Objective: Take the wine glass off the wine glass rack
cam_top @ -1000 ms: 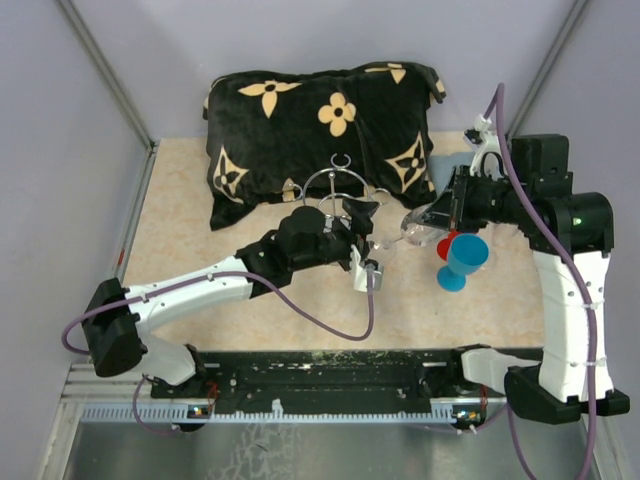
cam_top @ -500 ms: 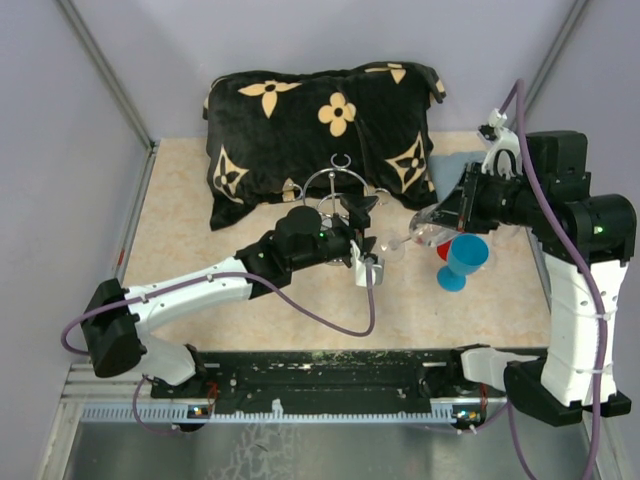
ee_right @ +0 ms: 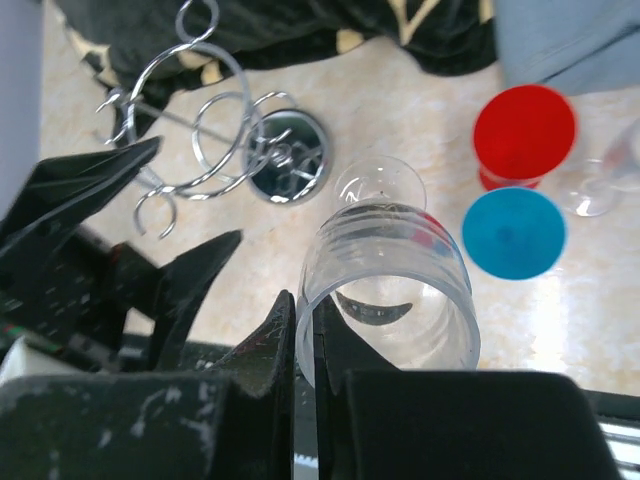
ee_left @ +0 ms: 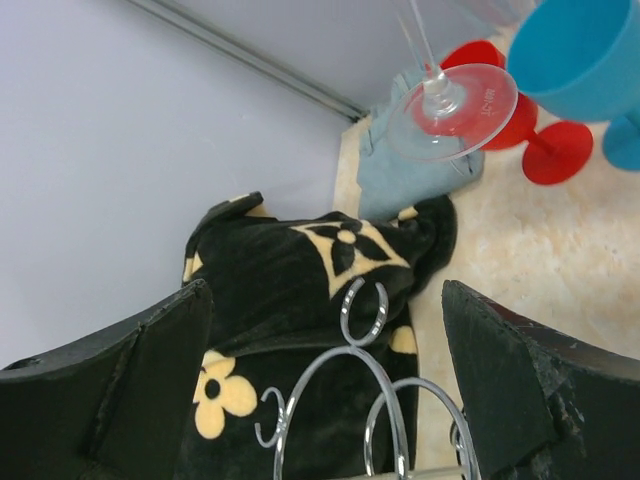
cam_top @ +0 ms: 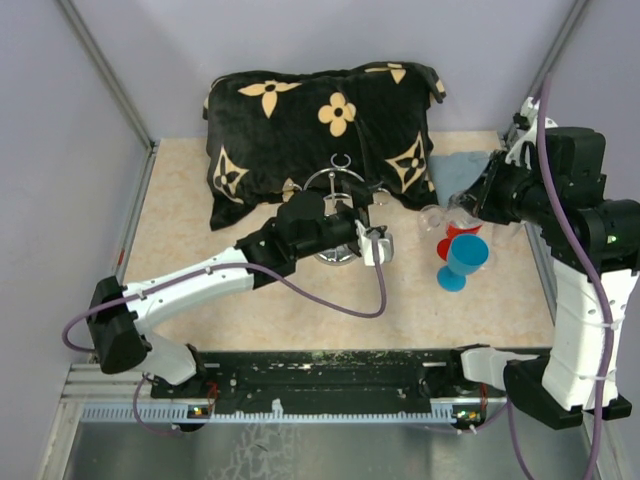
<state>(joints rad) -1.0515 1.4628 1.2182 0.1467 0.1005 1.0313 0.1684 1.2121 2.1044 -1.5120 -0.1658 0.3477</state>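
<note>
My right gripper [ee_right: 311,345] is shut on the rim of the clear wine glass [ee_right: 392,290]. It holds the glass in the air, tilted, foot pointing left, to the right of the rack and apart from it [cam_top: 438,216]. The glass's foot shows in the left wrist view [ee_left: 452,98]. The silver wire wine glass rack [cam_top: 338,188] stands in front of the pillow; its loops [ee_left: 385,405] and shiny round base [ee_right: 290,155] show, with no glass on them. My left gripper [cam_top: 362,236] is open, its fingers [ee_left: 110,390] on either side of the rack's loops.
A black pillow with yellow flowers [cam_top: 320,125] lies at the back. A blue goblet [cam_top: 462,262] and a red goblet [cam_top: 444,244] stand right of the rack, below the held glass. A folded blue cloth [cam_top: 455,170] lies behind them. Another clear glass [ee_right: 600,185] stands at the right.
My right gripper has pulled the wine glass to the right and upward, away from the rack. My left gripper has risen a little.
</note>
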